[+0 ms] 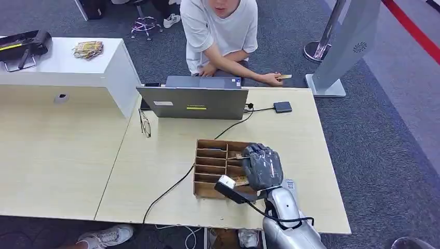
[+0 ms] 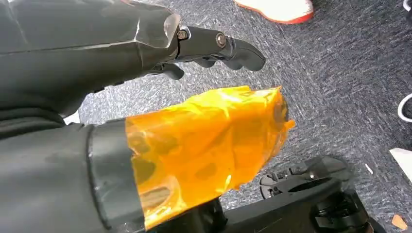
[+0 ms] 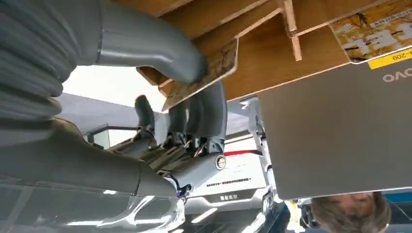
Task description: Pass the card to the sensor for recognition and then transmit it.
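1. Between the thumb and fingers of the right hand [image 3: 194,92], a card [image 3: 204,73] is pinched just over the wooden divided tray [image 1: 210,155].
2. So putting it away looks under way; the card is not yet released into the tray.
3. Left to do: let it go into the tray slot, then draw the hand away.
4. Hanging over the carpet, the left hand [image 2: 145,97] holds nothing, fingers apart.
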Controlling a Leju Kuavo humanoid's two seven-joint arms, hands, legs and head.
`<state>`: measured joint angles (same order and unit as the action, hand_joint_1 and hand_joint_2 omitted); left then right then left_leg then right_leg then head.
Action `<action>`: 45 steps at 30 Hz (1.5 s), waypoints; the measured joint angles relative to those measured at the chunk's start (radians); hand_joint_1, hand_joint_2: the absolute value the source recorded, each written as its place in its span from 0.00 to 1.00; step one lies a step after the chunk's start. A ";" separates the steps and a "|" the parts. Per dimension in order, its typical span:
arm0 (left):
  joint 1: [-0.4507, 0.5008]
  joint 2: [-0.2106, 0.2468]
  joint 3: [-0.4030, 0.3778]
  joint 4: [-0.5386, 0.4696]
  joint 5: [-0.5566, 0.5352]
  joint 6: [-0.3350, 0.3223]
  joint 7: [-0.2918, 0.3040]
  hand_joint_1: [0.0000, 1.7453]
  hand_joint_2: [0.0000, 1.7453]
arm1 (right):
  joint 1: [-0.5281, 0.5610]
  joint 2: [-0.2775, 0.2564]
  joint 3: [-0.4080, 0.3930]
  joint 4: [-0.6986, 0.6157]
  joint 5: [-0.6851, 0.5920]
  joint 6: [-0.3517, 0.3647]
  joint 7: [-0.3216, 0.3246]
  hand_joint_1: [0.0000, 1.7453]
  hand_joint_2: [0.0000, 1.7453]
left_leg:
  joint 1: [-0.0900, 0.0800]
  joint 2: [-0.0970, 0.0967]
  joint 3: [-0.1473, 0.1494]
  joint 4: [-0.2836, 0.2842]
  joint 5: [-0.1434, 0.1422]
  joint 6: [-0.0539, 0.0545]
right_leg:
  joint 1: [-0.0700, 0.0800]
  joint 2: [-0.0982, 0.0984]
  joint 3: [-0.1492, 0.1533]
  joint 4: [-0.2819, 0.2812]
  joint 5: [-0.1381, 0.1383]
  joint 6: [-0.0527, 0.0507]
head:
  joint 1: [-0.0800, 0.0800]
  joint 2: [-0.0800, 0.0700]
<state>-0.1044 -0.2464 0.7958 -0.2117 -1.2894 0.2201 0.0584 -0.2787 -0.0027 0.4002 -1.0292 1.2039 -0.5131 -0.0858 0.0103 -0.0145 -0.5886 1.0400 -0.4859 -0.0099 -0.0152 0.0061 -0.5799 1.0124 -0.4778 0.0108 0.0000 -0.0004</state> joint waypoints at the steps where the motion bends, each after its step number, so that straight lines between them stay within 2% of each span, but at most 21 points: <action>1: 0.000 0.000 0.000 0.000 0.000 0.000 0.000 0.00 0.00 | -0.001 0.000 0.000 0.000 0.000 0.000 0.000 0.85 1.00 | 0.000 0.000 0.000 0.000 0.000 0.000 | 0.000 0.000 0.000 0.000 0.000 0.000 | 0.000 0.000; 16: 0.000 0.000 0.000 0.000 0.000 -0.002 0.000 0.00 0.00 | -0.002 0.000 0.000 -0.001 -0.010 -0.022 -0.010 0.97 1.00 | 0.000 0.000 0.000 0.000 0.000 0.000 | 0.000 0.000 0.000 0.000 0.000 0.000 | 0.000 0.000; 23: 0.000 0.000 0.000 0.000 0.002 -0.002 0.000 0.00 0.00 | -0.001 0.000 0.000 -0.010 -0.026 -0.026 -0.023 0.98 1.00 | 0.000 0.000 0.000 0.000 0.000 0.000 | 0.000 0.000 0.000 0.000 0.000 0.000 | 0.000 0.000; 34: 0.000 0.000 0.000 0.000 0.018 0.002 -0.015 0.00 0.00 | 0.024 -0.002 0.003 -0.182 -0.074 -0.027 -0.056 0.93 1.00 | 0.000 0.000 0.000 0.000 0.000 0.000 | 0.000 0.000 0.000 0.000 0.000 0.000 | 0.000 0.000; 45: 0.008 0.002 0.000 0.000 0.036 0.011 -0.021 0.00 0.00 | 0.053 -0.018 0.030 -0.398 -0.103 -0.029 -0.085 0.96 1.00 | 0.000 0.000 0.000 0.000 0.000 0.000 | 0.000 0.000 0.000 0.000 0.000 0.000 | 0.000 0.000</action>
<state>-0.0961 -0.2445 0.7961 -0.2117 -1.2535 0.2308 0.0370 -0.2259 -0.0202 0.4299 -1.4277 1.1013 -0.5417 -0.1709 0.0103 -0.0143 -0.5886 1.0400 -0.4860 -0.0098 -0.0152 0.0062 -0.5801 1.0123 -0.4779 0.0108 0.0000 -0.0004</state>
